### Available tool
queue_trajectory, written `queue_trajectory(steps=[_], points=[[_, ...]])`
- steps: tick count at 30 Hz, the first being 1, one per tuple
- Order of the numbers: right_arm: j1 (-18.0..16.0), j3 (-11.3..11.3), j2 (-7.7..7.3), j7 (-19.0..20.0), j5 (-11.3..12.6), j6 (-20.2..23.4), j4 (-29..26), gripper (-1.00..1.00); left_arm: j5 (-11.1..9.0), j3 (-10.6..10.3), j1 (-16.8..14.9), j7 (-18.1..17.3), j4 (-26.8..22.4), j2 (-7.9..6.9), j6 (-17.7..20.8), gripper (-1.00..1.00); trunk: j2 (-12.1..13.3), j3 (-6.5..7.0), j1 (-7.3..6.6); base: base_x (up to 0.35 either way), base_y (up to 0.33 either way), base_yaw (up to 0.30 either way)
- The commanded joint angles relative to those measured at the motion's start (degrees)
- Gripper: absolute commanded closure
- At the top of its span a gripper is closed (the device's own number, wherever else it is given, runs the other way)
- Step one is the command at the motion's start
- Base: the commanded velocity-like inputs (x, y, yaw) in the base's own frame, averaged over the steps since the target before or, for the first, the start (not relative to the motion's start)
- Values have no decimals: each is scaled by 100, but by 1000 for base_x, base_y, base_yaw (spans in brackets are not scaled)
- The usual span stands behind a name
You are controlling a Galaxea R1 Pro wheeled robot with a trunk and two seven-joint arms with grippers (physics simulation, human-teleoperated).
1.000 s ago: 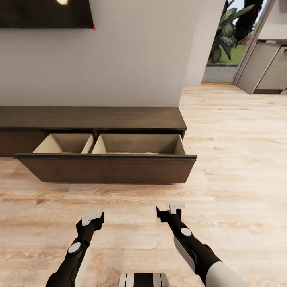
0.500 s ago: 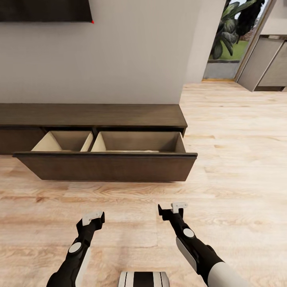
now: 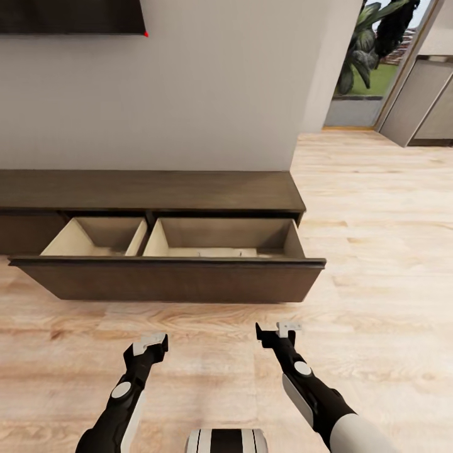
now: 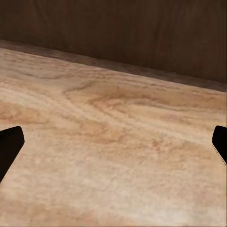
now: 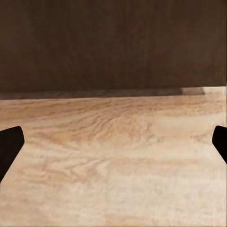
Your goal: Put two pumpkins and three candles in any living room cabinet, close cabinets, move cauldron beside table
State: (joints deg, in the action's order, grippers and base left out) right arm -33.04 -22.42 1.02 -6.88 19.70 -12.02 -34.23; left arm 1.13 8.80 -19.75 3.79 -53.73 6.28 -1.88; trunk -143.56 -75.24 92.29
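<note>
- The cabinet (image 3: 151,192) runs along the foot of the grey wall (image 3: 207,88), a long low dark-brown unit with its wide drawer (image 3: 167,280) pulled out over the wood floor (image 3: 377,251).
- Inside the drawer a pale divider splits it into a smaller left compartment and a larger right one. A low pale shape lies on the floor of the right compartment; it may be one of the task's things, but it is too flat and faint to name.
- The left gripper (image 3: 148,345) hangs above the bare floor, in front of the drawer's dark front and apart from it. In the left wrist view its two black fingertips (image 4: 9,146) stand at opposite edges of the picture, so the jaws are spread wide with nothing between them.
- The right gripper (image 3: 278,329) hovers likewise near the drawer front's right part, not touching it. Its fingertips (image 5: 10,142) are also far apart in the right wrist view, and it grasps nothing.
- Far right, a doorway (image 3: 371,63) shows green plants outside, with grey cupboards (image 3: 421,107) beside it.
</note>
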Motion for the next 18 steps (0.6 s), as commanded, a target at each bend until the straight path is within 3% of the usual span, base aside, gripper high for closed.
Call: queue_trajectory(steps=[1,5,9,14,18], points=[[-6,-45,-9,-42,57,-32,3,-100,11,8,-2,8,3,1,-17,-100,-1,-4,2,333,99,0],[5,-44,-13,-37,46,-37,4,-100,19,-38,-2,8,-2,1,-20,-100,-1,-4,2,313,57,0],[98,-43,-27,3,3,-35,-1,-100,17,-132,-2,8,-15,3,-51,-100,-1,-4,2,101,9,0],[221,-50,-367,401,23,-245,-38,-100,13,-213,-2,9,-51,51,-63,-100,-1,-4,2,15,1,0],[242,-13,-425,472,55,-347,-9,-100,18,-280,-2,12,-57,112,-57,-100,-1,-4,2,136,33,0]])
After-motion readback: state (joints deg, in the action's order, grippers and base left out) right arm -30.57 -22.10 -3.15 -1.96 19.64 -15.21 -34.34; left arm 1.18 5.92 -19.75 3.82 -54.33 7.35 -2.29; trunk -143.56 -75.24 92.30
